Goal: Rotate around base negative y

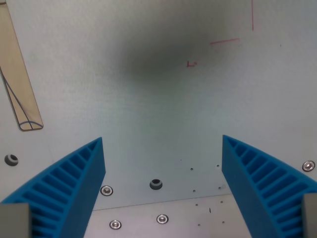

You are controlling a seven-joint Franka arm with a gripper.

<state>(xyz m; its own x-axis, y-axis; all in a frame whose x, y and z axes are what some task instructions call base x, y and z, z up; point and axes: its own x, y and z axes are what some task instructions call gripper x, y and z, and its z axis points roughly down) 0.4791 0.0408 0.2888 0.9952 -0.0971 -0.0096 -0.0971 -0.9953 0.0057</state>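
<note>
My gripper point(162, 144) looks straight down at a pale grey table top point(148, 99). Its two blue ribbed fingers point(74, 183) rise from the bottom corners of the wrist view, one at the left and one at the right point(257, 178). They stand wide apart with nothing between them, so the gripper is open. No loose object lies under it.
A light wooden strip point(20, 84) with blue pen lines lies at the wrist view's left edge. Thin red marks point(225, 41) show at the upper right. Screws point(106, 190) and a dark hole point(156, 184) dot the plate near a seam at the bottom.
</note>
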